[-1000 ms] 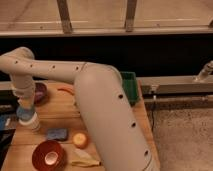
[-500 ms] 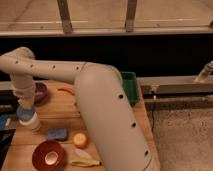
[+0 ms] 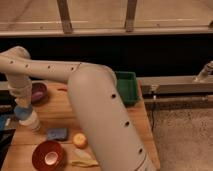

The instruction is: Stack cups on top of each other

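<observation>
My gripper (image 3: 22, 104) hangs from the wrist at the far left of the wooden table (image 3: 60, 112), pointing down. It is shut on the blue-grey cup (image 3: 22, 112), which it holds from above. The cup sits at the top left rim of the cream-white cup (image 3: 31, 122), which stands upright on the table. The blue-grey cup touches or just enters the white cup's mouth; I cannot tell which. The fingers are mostly hidden behind the wrist and cup.
A purple bowl (image 3: 39, 92) sits behind the cups. A red-orange bowl (image 3: 48, 155), a blue sponge (image 3: 56, 133), an orange fruit (image 3: 80, 140) and a yellow item (image 3: 82, 161) lie in front. A green bin (image 3: 128, 87) stands at the back right. My arm (image 3: 100, 115) spans the table.
The gripper has moved a little sideways with the blue-grey cup. The white cup and other objects have not moved.
</observation>
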Action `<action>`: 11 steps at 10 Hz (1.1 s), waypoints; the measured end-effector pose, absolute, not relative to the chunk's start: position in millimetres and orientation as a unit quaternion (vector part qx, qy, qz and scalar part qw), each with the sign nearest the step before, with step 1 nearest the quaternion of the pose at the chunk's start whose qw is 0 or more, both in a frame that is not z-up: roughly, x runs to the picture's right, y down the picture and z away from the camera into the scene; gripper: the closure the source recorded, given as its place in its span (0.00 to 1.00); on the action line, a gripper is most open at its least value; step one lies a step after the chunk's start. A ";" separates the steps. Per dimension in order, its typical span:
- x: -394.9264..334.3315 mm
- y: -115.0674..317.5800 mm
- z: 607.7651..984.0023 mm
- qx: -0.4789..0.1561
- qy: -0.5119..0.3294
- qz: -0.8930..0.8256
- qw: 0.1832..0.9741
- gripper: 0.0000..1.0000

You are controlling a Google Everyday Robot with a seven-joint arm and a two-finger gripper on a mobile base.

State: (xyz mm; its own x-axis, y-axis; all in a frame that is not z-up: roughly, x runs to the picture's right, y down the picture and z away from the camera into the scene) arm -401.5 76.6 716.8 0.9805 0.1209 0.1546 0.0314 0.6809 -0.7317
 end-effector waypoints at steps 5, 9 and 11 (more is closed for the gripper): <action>-400.6 79.6 736.2 -0.403 -0.078 0.023 0.912 0.95; -400.0 84.6 749.8 -0.415 -0.070 0.024 0.907 0.57; -401.0 86.5 751.2 -0.418 -0.068 0.023 0.906 0.34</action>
